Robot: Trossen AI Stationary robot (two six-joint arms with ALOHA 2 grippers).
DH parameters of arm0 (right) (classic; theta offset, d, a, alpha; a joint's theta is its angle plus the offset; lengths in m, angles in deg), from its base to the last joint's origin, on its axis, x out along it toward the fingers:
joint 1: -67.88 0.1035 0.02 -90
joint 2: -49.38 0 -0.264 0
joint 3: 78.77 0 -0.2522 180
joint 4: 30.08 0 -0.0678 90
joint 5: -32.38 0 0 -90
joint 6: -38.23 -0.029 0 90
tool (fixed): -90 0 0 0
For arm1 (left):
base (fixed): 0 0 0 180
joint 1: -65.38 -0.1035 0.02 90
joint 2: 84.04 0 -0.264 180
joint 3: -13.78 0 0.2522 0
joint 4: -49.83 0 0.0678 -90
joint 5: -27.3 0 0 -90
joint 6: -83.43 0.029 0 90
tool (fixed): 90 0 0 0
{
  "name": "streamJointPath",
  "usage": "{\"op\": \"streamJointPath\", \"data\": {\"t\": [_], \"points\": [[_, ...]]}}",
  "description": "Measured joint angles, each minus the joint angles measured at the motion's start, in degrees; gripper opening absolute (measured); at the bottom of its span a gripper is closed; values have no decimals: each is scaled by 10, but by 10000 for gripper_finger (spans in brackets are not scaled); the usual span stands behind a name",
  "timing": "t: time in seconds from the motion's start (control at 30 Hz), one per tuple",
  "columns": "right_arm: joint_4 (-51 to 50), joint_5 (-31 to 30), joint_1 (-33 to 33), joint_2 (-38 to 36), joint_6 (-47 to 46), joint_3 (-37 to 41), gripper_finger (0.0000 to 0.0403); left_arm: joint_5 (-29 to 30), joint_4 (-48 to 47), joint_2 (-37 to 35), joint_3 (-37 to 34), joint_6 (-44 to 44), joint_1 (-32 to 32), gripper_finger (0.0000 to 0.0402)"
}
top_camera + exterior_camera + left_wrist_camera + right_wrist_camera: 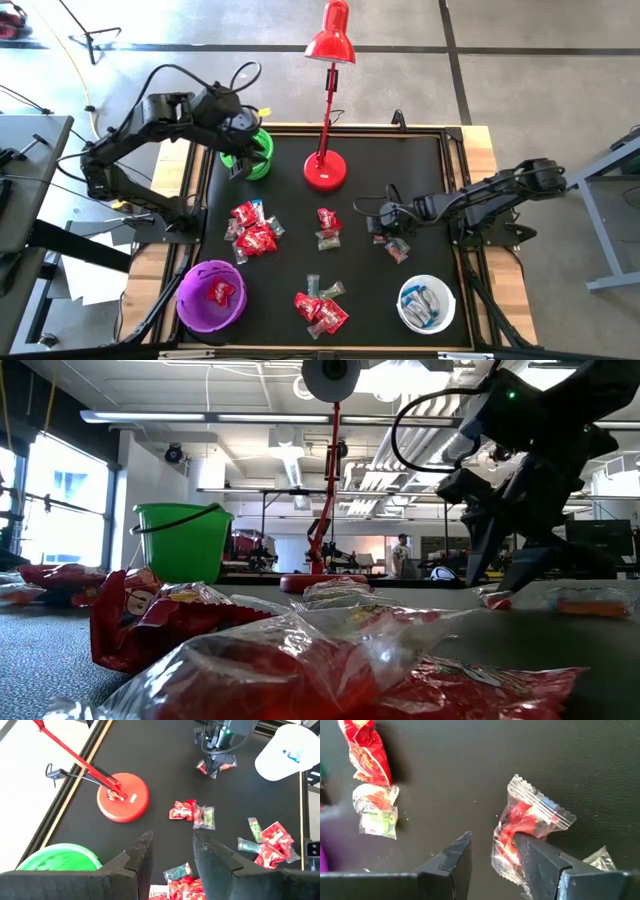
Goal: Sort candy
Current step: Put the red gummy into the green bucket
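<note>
Wrapped candies lie in small heaps on the black mat (290, 260): red and blue ones (252, 230), a red and a green one (327, 228), a heap near the front (320, 308), and a few (397, 248) by my right gripper. My right gripper (383, 228) is open and low over the mat. A red candy in a clear wrapper (530, 817) lies partly in the gap between its fingers. My left gripper (238, 165) is open and empty above the mat beside the green bowl (257, 150). My right gripper has one finger (540, 857) in front of the lower edge (506, 845) of the red candy, which lies flat on the mat. I cannot tell whether the finger touches the candy.
A red desk lamp stands with its round base (325, 172) at the mat's far middle. A purple bowl (210, 297) holding a red candy is at the front left. A white bowl (426, 304) holding blue-and-white candies is at the front right.
</note>
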Motion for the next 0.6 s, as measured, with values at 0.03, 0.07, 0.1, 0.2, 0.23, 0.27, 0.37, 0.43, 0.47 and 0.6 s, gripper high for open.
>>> {"op": "streamJointPath", "data": {"t": [0.03, 0.07, 0.1, 0.2, 0.23, 0.27, 0.37, 0.43, 0.47, 0.6], "points": [[8, 1, 0, -4, -4, 1, 154, 0, -1, -2, 0, 3, -2, 122], [15, 1, 0, -8, -8, 1, 154, 0, -1, -4, 0, 5, -5, 122], [17, 0, 0, -13, -9, 2, 154, 0, -1, -6, 0, 8, -8, 122], [14, -2, 0, -27, -10, 2, 154, 0, -1, -12, 0, 18, -16, 122], [12, -2, 0, -29, -13, 2, 154, 0, -1, -14, 0, 22, -17, 122], [9, 0, 0, -31, -13, 2, 154, 0, -1, -15, 0, 24, -20, 122], [11, 7, 0, -40, -14, 2, 154, 0, -1, -16, 0, 25, -25, 122], [8, 7, 0, -42, -14, 2, 154, 0, -1, -15, 0, 25, -28, 122], [6, 7, 0, -43, -14, 2, 154, 0, -1, -15, 0, 29, -30, 122], [-13, 8, 0, -43, -14, 2, 154, 0, -1, -15, 0, 39, -31, 122]]}}
